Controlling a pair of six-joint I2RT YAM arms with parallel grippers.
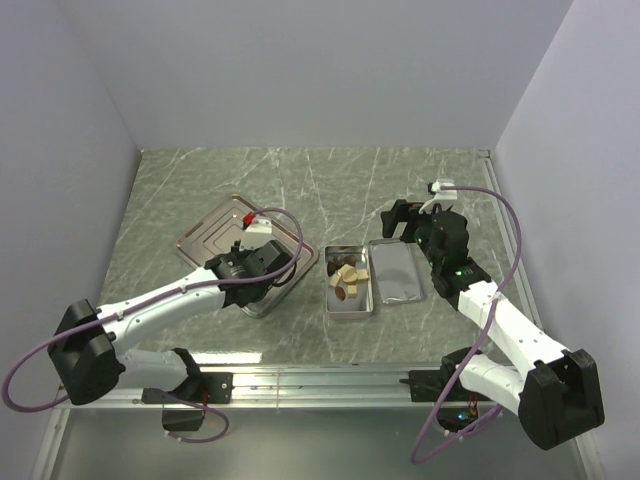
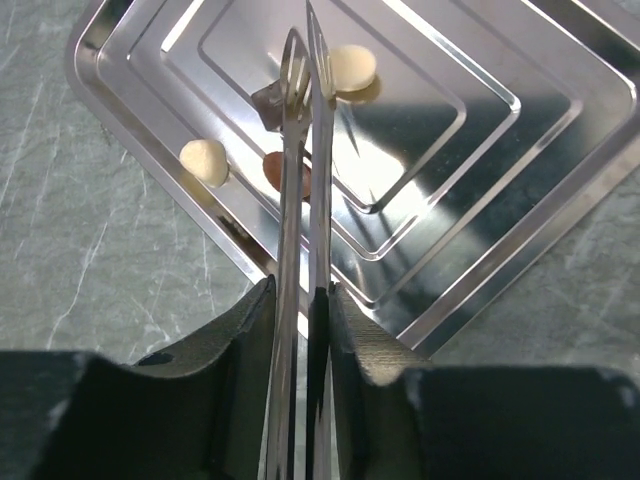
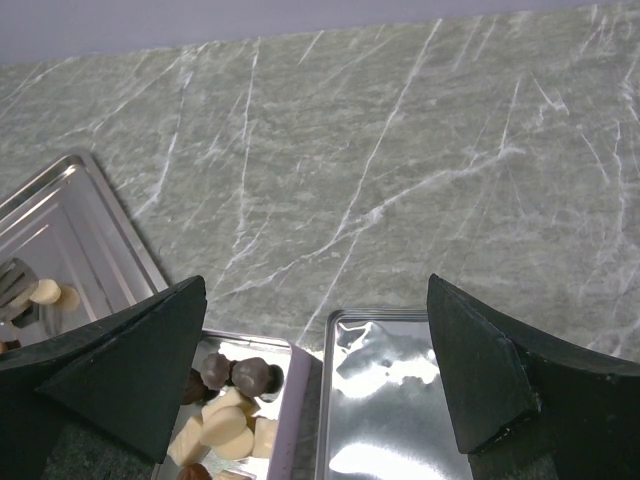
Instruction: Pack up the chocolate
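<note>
The grey marbled bench [image 1: 300, 180] carries a ridged steel tray [image 1: 205, 240] on the left. Right of it an open tin [image 1: 350, 312] lies just beside its upturned lid [image 1: 397, 272]. The right pincer [image 3: 318, 290] hangs with its jaws wide apart and empty, above the far ends of tin and lid. The left pincer [image 2: 300, 290] is over the tray, clamped on slim steel tongs [image 2: 292, 230] whose tips nearly meet; I can't tell whether they grip anything. Most of the chocolate [image 1: 348, 280] sits in the tin, with a few pieces loose on the tray near the tongs' tips.
</note>
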